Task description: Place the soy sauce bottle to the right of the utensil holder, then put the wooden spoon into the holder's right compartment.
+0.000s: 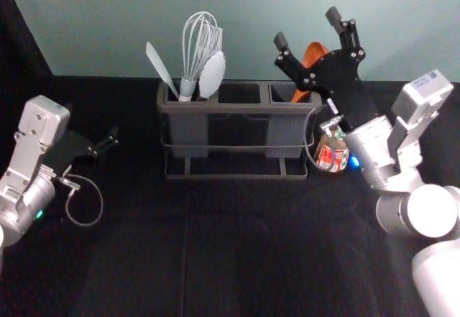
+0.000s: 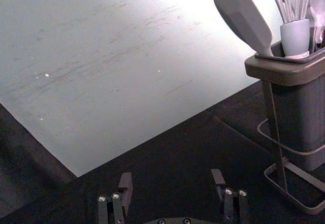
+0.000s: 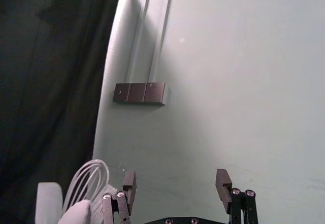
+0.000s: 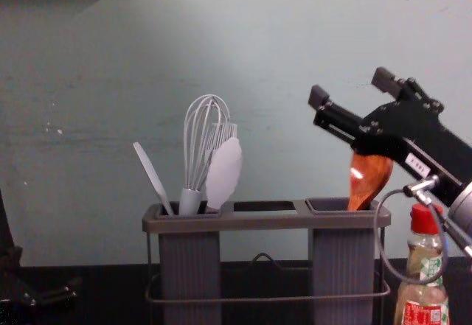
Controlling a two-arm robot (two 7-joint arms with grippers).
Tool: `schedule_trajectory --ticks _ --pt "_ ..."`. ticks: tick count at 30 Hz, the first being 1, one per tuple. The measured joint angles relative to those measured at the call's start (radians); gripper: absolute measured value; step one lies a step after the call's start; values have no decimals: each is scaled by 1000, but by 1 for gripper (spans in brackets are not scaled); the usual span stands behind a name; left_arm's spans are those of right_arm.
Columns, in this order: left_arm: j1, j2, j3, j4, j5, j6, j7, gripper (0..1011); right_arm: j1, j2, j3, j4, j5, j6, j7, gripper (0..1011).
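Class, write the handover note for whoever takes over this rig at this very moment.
Right gripper: open, nothing between its fingers, above the holder's right end, close by the spoon.
Left gripper: open, empty, off to the holder's left.
Wooden spoon: in the right compartment, bowl up.
Soy sauce bottle: upright, right of the utensil holder.
Done: both placements, as far as the views show.
Left: probably just withdrawing the right arm; go gently, since its cable loops in front of the bottle.

One holder (image 4: 265, 222), one bottle (image 4: 424, 295), one whisk (image 4: 191, 196), one wooden spoon (image 4: 368, 179).
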Motion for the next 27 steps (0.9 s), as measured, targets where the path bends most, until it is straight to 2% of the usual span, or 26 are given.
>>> schedule_trajectory --ticks 7,19,23,26,27 --pt "0 0 0 0 0 0 0 1011 -5 19 25 -34 6 10 -8 1004" --pt "0 0 0 0 0 0 0 1011 -12 69 104 -71 21 22 -21 1004" --pt "0 0 0 0 0 0 0 1011 -14 85 131 -75 -4 58 -46 1004" --pt "0 0 0 0 0 0 0 1011 -17 99 151 -83 -42 112 -81 1004" --pt "0 0 0 0 0 0 0 1011 -19 106 159 -89 -63 149 -99 1004"
